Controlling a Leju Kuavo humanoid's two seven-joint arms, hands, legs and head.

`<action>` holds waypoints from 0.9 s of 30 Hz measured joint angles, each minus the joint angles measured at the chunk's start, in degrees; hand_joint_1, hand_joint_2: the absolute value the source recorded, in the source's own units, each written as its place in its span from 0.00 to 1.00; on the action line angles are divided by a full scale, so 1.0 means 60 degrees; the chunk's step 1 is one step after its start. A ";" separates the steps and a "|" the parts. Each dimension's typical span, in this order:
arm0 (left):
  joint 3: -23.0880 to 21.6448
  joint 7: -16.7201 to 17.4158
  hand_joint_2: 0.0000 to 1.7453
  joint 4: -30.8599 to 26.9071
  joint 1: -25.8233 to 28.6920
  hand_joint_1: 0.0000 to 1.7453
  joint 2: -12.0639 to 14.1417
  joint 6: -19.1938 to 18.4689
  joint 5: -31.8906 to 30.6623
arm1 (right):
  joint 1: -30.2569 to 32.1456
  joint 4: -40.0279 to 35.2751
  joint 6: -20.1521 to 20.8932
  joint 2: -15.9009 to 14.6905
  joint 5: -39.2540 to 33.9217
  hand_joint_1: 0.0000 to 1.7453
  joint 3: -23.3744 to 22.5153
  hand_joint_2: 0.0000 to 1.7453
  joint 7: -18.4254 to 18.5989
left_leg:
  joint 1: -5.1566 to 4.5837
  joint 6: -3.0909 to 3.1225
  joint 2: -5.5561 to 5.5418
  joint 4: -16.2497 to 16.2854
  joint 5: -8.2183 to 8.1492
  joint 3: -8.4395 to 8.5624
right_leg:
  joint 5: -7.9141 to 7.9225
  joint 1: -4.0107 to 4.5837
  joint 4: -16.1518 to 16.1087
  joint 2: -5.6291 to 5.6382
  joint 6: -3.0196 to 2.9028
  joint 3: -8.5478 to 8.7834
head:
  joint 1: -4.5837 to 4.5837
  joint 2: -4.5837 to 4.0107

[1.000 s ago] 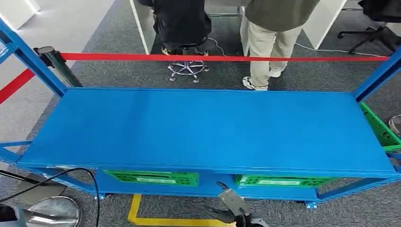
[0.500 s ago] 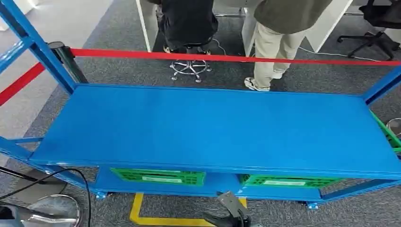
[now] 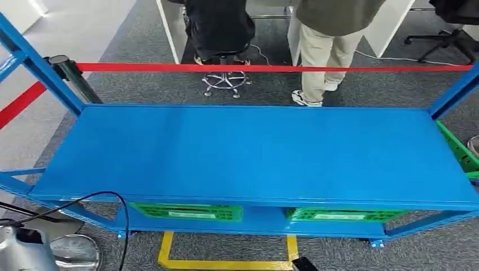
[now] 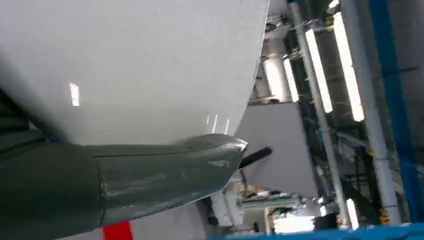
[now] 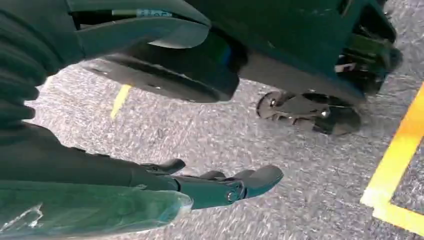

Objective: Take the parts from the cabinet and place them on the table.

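Head view: a blue metal shelving unit, the cabinet (image 3: 254,152), spans the scene from left to right, its broad top shelf bare and blue. Beneath the near edge of that shelf, on the lower level, stand two green crates: the left crate (image 3: 186,212) and the right crate (image 3: 344,214), side by side and apart, each with a pale label on its near face. Whether parts lie inside them cannot be told, since the shelf above hides their contents. A further green crate (image 3: 457,149) shows at the right end of the frame.

On the grey carpet just near of the cabinet lies a yellow floor marking (image 3: 226,254). A red barrier tape (image 3: 271,68) runs across the far side, fixed to a dark post (image 3: 70,76) at the far left. Beyond the tape a person sits on a swivel stool (image 3: 226,79), and a second person in light trousers (image 3: 316,53) stands to the right.

A black cable (image 3: 107,220) curves over the silver left arm (image 3: 22,254) at the near left corner.

Right wrist view: the right hand (image 5: 220,187) hangs above the carpet, its dark fingers (image 5: 260,177) extended and slightly apart, holding nothing.

Left wrist view: the left hand's grey thumb (image 4: 165,172) lies against a white surface; how its fingers are set cannot be told.
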 joint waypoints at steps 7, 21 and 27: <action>-0.0338 0.0000 1.00 0.1353 -0.0124 1.00 0.0073 0.0022 0.0160 | -0.0023 0.0131 0.0280 -0.0007 0.0011 0.00 -0.0171 1.00 0.1084 | 0.0038 -0.0009 0.0007 -0.1490 0.1052 0.0753 | -0.0045 0.0038 0.0080 0.0005 0.0094 0.0006 | 0.0004 0.0000; -0.0408 0.0007 1.00 0.2932 -0.0276 1.00 0.0135 0.0033 0.0244 | -0.0096 0.0142 0.0342 -0.0095 -0.0401 0.00 -0.0594 1.00 0.1348 | 0.0011 0.0423 -0.0005 -0.1739 0.1052 0.0851 | -0.0212 -0.0048 0.0983 -0.0006 0.0429 -0.0309 | 0.0120 0.0000; -0.0506 0.0011 1.00 0.3453 -0.0215 1.00 0.0379 0.0036 0.0987 | 0.0007 0.0186 0.0331 -0.0087 -0.0434 0.00 -0.0739 1.00 0.1395 | -0.0030 0.0139 -0.0010 -0.1719 0.1040 0.0770 | -0.0198 -0.0052 0.0058 0.0040 0.0180 0.0150 | 0.0091 0.0000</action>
